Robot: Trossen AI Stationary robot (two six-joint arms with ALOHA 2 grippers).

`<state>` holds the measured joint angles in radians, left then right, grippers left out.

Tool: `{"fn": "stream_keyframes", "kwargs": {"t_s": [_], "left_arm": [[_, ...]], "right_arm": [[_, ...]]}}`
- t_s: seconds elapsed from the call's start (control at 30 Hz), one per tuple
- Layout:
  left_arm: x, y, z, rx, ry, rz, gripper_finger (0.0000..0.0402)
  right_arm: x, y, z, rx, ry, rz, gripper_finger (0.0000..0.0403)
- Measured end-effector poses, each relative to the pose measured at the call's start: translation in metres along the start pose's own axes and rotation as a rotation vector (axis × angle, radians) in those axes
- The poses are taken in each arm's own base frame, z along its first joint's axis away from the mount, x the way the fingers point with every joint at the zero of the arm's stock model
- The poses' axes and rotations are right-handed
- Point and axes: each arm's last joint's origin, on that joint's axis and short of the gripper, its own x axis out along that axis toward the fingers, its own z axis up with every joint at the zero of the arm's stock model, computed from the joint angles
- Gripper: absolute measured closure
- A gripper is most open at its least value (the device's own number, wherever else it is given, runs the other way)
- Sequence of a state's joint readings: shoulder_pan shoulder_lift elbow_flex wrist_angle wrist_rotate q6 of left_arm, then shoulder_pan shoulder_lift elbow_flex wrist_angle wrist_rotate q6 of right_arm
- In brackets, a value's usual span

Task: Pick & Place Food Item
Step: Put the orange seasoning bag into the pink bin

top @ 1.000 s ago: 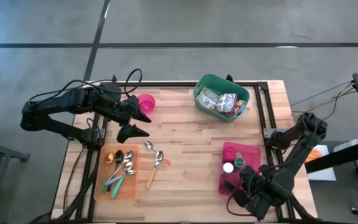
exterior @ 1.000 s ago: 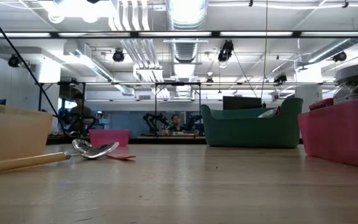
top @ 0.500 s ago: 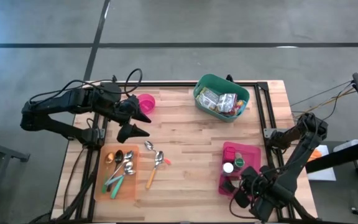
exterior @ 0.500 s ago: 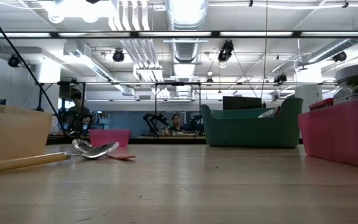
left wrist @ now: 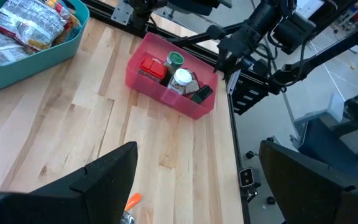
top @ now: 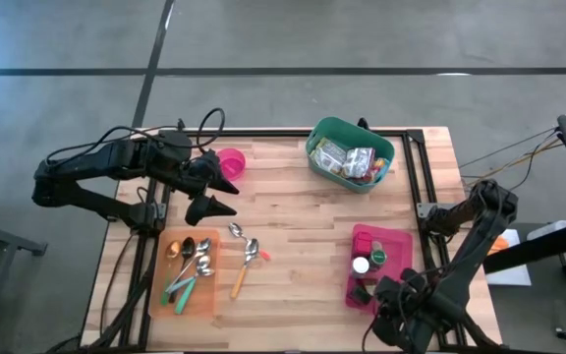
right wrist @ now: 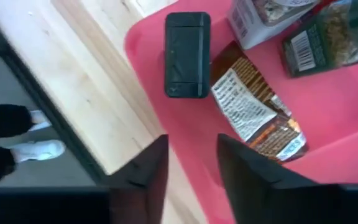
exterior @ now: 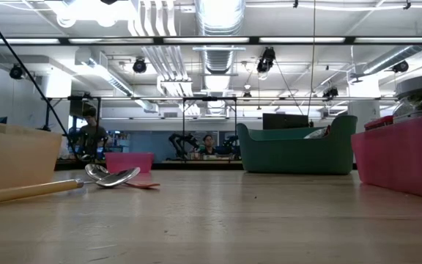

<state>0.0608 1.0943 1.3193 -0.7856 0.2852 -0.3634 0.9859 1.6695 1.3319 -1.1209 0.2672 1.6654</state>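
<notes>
Right gripper (right wrist: 188, 165): fingers slightly parted, holding nothing. The flat black rectangular packet (right wrist: 187, 54) lies in the pink plastic bin (right wrist: 148, 37) just beyond the fingertips. Advise withdrawing straight, clear of the rim. Left gripper (left wrist: 197, 180) wide open, empty, idle.

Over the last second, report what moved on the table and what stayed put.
The right gripper backed off toward the table's near edge, away from the pink bin, its jaws now slightly apart and empty. The left gripper, the green basket and the spoons stayed put.
</notes>
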Motion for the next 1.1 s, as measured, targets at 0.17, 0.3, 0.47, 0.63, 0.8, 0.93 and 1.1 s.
{"fn": "stream_keyframes", "kwargs": {"t_s": [0.17, 0.3, 0.47, 0.63, 0.8, 0.93, 1.1], "left_arm": [[0.0, 0.0, 0.0, -0.001, 0.0, 0.0, 0.006], [0.0, 0.0, 0.0, -0.007, 0.001, 0.0, 0.006], [0.0, 0.0, 0.0, -0.01, 0.001, 0.0, 0.006], [0.0, 0.0, 0.0, -0.012, 0.002, -0.002, 0.006], [0.0, 0.0, 0.0, -0.012, 0.003, -0.003, 0.006], [0.0, 0.0, 0.0, -0.012, 0.004, -0.004, 0.006], [0.0, 0.0, 0.0, -0.012, 0.006, -0.004, 0.006]], "right_arm": [[0.014, 0.001, -0.003, -0.074, -0.011, -0.053, 0.0182], [0.024, 0.004, -0.004, -0.148, -0.116, -0.077, 0.0154], [0.035, 0.005, -0.005, -0.287, -0.152, -0.14, 0.015], [0.045, 0.006, -0.008, -0.346, -0.145, -0.179, 0.015], [0.043, 0.005, -0.01, -0.359, -0.139, -0.172, 0.015], [0.045, 0.006, -0.013, -0.396, -0.121, -0.178, 0.015], [0.054, 0.007, -0.016, -0.443, -0.1, -0.205, 0.015]]}}
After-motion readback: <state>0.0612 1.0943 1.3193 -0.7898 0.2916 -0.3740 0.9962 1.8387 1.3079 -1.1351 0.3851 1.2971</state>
